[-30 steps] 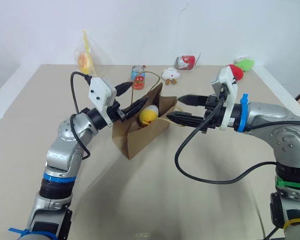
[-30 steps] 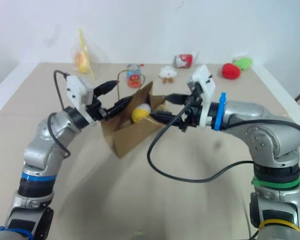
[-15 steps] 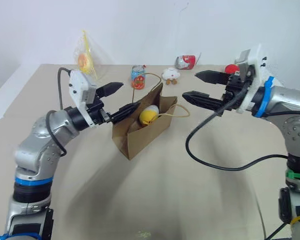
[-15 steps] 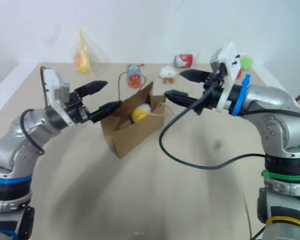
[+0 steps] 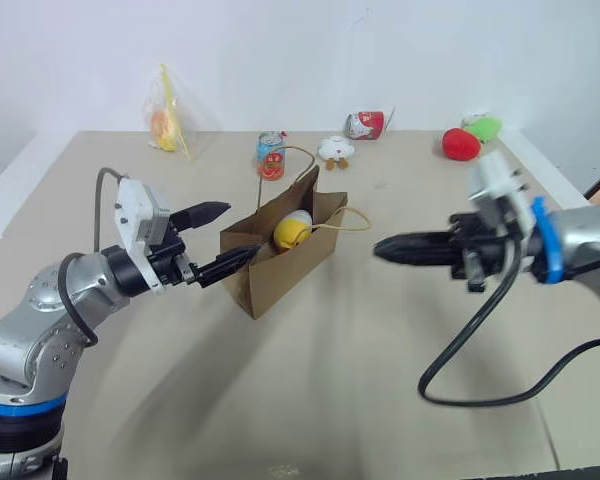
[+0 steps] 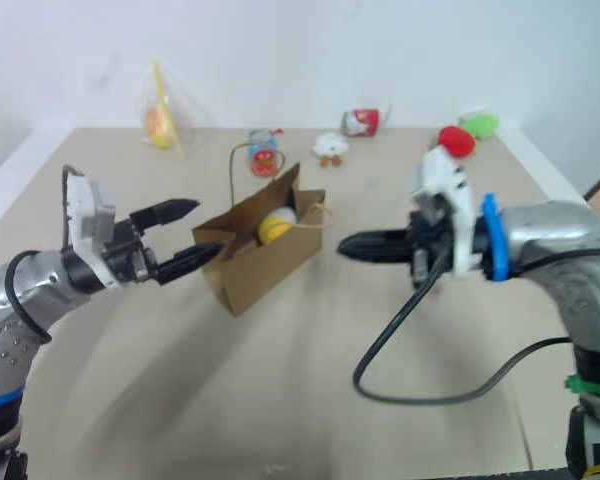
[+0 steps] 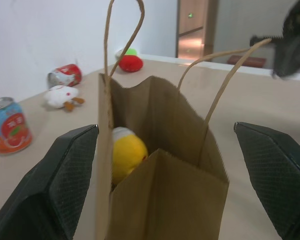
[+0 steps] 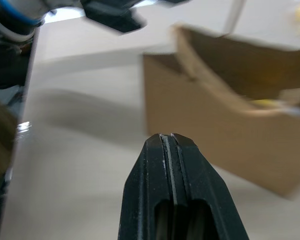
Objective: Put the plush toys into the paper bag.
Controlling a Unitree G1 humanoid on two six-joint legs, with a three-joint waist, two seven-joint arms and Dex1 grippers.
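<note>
Sitting inside the paper bag (image 5: 280, 262) mid-table: round white-and-yellow plush (image 5: 293, 229). Brown bear toy not visible; possibly deeper in. Left tool (image 5: 218, 242) spread apart at bag's near end, empty. Right tool (image 5: 385, 249) pinched together, empty, well clear. Task looks unfinished.

Paper bag (image 5: 280, 272) matt brown kraft; handles (image 7: 121, 35) twisted cord; fingers (image 7: 70, 170) textured, probably rubber.
</note>
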